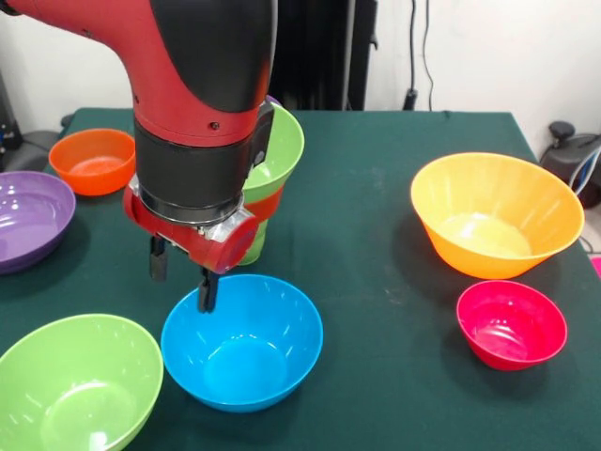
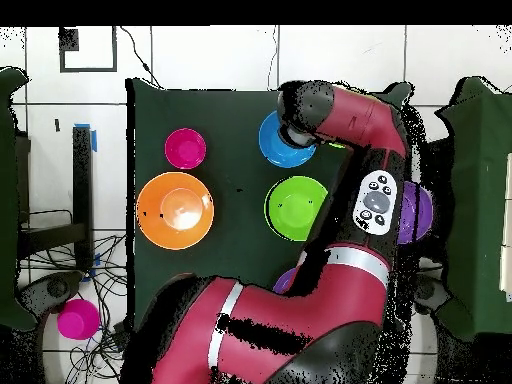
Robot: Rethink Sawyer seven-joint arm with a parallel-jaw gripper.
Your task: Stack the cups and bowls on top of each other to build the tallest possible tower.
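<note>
1. The step in hand looks like picking up the blue bowl (image 1: 242,343): the gripper (image 1: 181,279) hangs over its far rim, fingers parted and holding nothing, one finger just outside the rim and the other at or just inside it
2. To do it well, I would come straight down so the two fingers straddle the rim wall, then close firmly; the plastic is glossy and flares outward, so a shallow pinch would likely slip
3. Lift vertically before travelling, since the tower (image 1: 274,164) stands just behind the gripper, partly hidden by the arm, and a sideways sweep could knock it
4. The tower shows a lime-green bowl on top, an orange-red rim below it and a slim light-green base
5. The blue bowl sits on the desk (image 1: 376,235) directly below and in front of the gripper, just beside a second green bowl (image 1: 77,382)
6. Well apart lie the large orange bowl (image 1: 496,214), the pink-red bowl (image 1: 512,324), a purple bowl (image 1: 30,218) and a small orange-red bowl (image 1: 92,161)
</note>
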